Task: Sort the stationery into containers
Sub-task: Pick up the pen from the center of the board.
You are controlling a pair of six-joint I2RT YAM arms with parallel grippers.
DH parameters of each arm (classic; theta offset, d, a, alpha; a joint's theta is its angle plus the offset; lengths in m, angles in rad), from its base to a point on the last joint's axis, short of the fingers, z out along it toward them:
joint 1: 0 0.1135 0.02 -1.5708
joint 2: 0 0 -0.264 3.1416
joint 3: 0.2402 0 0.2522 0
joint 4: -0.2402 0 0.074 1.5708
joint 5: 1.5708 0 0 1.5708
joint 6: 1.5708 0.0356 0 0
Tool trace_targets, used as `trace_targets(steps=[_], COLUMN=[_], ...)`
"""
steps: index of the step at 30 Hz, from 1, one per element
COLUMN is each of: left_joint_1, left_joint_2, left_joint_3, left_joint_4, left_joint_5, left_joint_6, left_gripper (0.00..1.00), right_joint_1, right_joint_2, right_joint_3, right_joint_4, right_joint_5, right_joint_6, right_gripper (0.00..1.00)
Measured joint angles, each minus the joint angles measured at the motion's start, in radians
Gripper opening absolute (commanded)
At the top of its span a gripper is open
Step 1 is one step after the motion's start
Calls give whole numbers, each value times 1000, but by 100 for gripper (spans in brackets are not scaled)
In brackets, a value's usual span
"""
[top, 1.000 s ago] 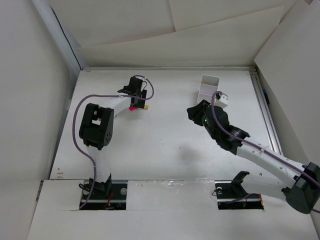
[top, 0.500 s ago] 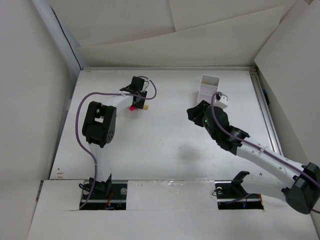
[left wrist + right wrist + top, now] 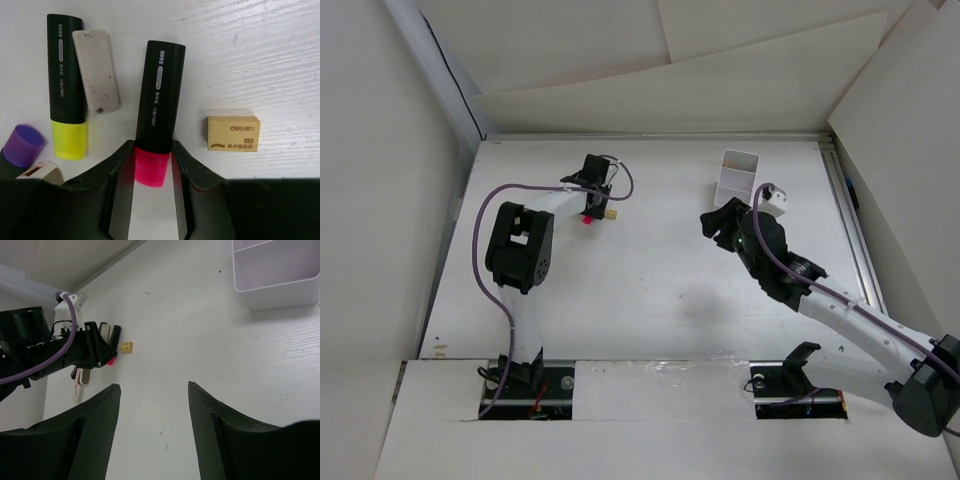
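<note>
My left gripper (image 3: 152, 147) is shut on the pink highlighter (image 3: 157, 100), gripping where its black body meets the pink end; the marker lies on the table (image 3: 588, 218). A tan eraser block (image 3: 233, 133) lies just right of it. A yellow highlighter (image 3: 66, 85), a speckled white eraser (image 3: 96, 71) and a purple marker end (image 3: 22, 145) lie to its left. The white compartment box (image 3: 736, 178) stands at the back right and also shows in the right wrist view (image 3: 280, 292). My right gripper (image 3: 154, 390) is open and empty, just in front of the box.
A white and tan object (image 3: 42, 172) lies at the lower left of the left wrist view. Cardboard walls surround the table. A metal rail (image 3: 850, 220) runs along the right edge. The left arm's purple cable (image 3: 480, 215) loops beside it.
My left gripper has settled over the pink highlighter, covering more of it. My right wrist has turned and shifted slightly right, away from the box.
</note>
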Motion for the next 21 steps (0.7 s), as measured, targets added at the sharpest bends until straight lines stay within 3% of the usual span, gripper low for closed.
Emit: trace_targets(steps=[9, 17, 21], left_joint_1=[-8, -68, -92], left_joint_2=[-66, -439, -616], left_joint_3=[-32, -218, -353], left_joint_4=[-15, 80, 192], left_joint_5=[35, 106, 170], left_joint_6=[-103, -232, -282], left_gripper=[14, 14, 17], right_joint_1=[-44, -79, -115], right_joint_2=[-9, 9, -6], right_joint_3=[0, -13, -24], right_joint_4=[2, 39, 54], right_joint_5=[-55, -224, -360], right_joint_6=[-6, -45, -57], right_gripper=[72, 72, 65])
